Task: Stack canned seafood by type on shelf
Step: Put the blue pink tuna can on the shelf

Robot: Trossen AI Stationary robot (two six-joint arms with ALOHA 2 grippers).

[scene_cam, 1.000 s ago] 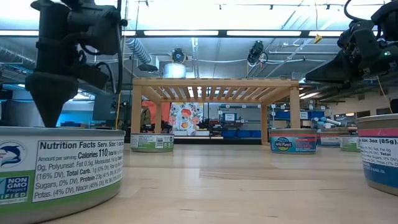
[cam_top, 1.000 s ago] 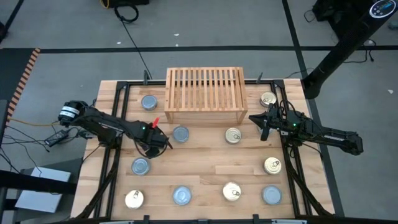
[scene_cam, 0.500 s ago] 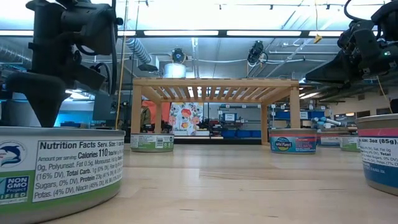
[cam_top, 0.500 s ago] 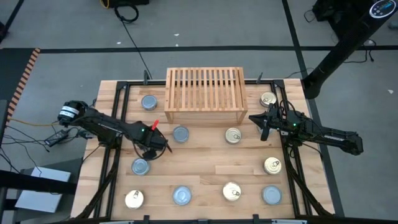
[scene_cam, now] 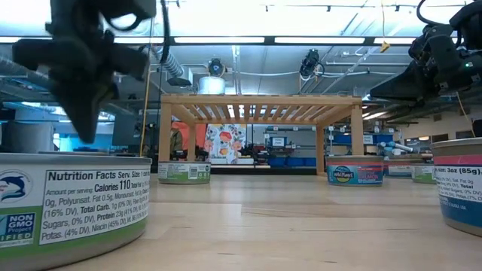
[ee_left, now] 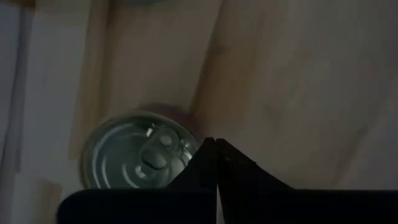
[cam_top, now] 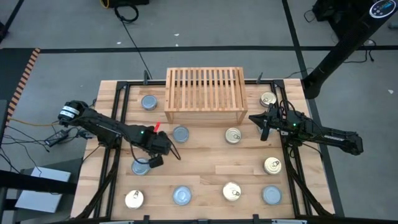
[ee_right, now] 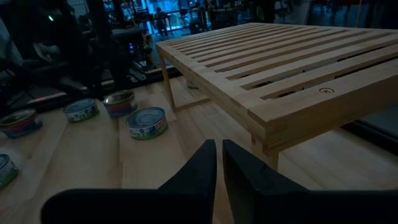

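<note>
- The slatted top of the shelf (cam_top: 204, 87) is bare, so it can be approached from above without anything in the way.
- Under the shelf an open bay is seen, bounded by its legs at either side.
- A bare strip of counter (cam_top: 205, 163) runs across the middle, between the silver-topped tin (cam_top: 180, 134) and gold-topped tin (cam_top: 233, 135) in front of the shelf and the row of tins along the near edge.
- The left claw (cam_top: 153, 161), fingers together, hangs over a silver-topped tin (cam_top: 140, 167), blocking that spot.
- The right claw (cam_top: 263, 130), its fingers nearly together, hangs just beside the shelf's right end.
</note>
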